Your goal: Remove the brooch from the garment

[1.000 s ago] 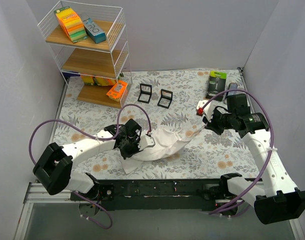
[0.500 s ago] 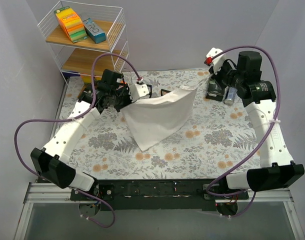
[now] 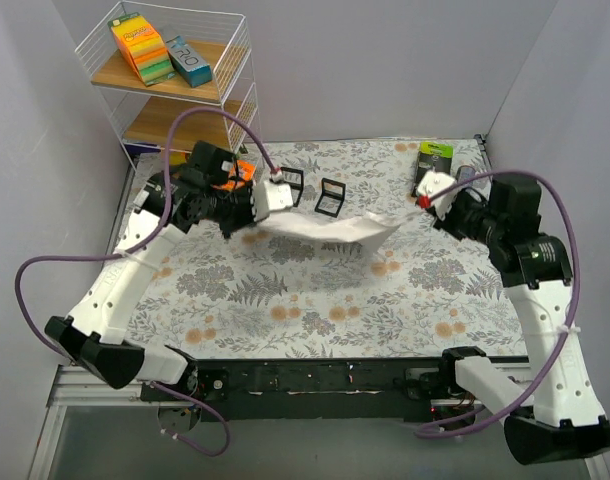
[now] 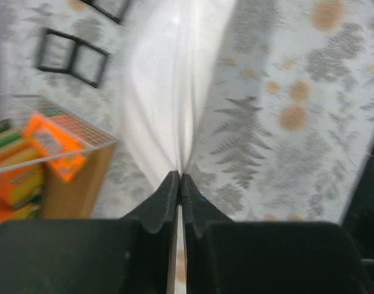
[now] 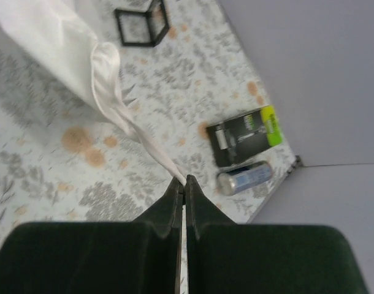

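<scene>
top external: garment (image 3: 330, 228) is up in the air, pulled into a sagging band between the two arms, above the table (image 3: 285, 300) and just in front of the black frames (image 3: 331, 197). left gripper (image 4: 179, 179) has its fingers pressed together on a folded edge of the cloth. right gripper (image 5: 184, 181) is pinching a thin twisted corner, with the pack (image 5: 245, 136) and can (image 5: 245, 177) on the table beyond it. brooch: can't find it in any view, so it's likely on a face turned away or buried in a fold; wrist views are too blurred to rule out a small pin. my read is this is the spread-out step, with the removal itself not started. to do it well: lower both ends together so the cloth lands flat and open, not bunched. hold mild tension, since the right pinch is on very little fabric and a hard pull could slip it. don't drop either end until the cloth is down. if the brooch isn't showing once it's flat, flip the cloth rather than dig through folds. then pin the fabric just beside the brooch with one gripper and pull with the other, so the cloth doesn't lift with it.
</scene>
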`<move>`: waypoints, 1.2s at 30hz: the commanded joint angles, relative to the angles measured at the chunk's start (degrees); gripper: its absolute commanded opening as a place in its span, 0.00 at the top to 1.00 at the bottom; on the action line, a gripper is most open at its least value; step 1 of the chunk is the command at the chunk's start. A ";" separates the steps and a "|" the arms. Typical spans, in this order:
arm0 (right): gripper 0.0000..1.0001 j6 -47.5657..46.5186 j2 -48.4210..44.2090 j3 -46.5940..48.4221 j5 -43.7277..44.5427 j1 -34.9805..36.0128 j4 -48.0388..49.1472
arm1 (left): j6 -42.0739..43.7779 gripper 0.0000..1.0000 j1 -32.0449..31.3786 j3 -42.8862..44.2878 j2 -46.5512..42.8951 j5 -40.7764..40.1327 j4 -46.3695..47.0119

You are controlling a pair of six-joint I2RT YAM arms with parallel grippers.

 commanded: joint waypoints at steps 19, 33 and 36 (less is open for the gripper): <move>0.36 -8.45 -0.15 -19.59 -17.44 0.60 -2.79 | -28.62 0.46 -9.92 -38.29 -4.68 16.27 29.57; 0.57 -1.05 12.89 -33.30 -8.14 26.70 27.41 | -51.57 0.51 -1.84 -46.03 7.47 22.75 50.63; 0.54 -2.19 12.53 -37.52 -5.59 31.01 27.96 | -57.11 0.51 0.18 -49.28 7.83 23.37 54.15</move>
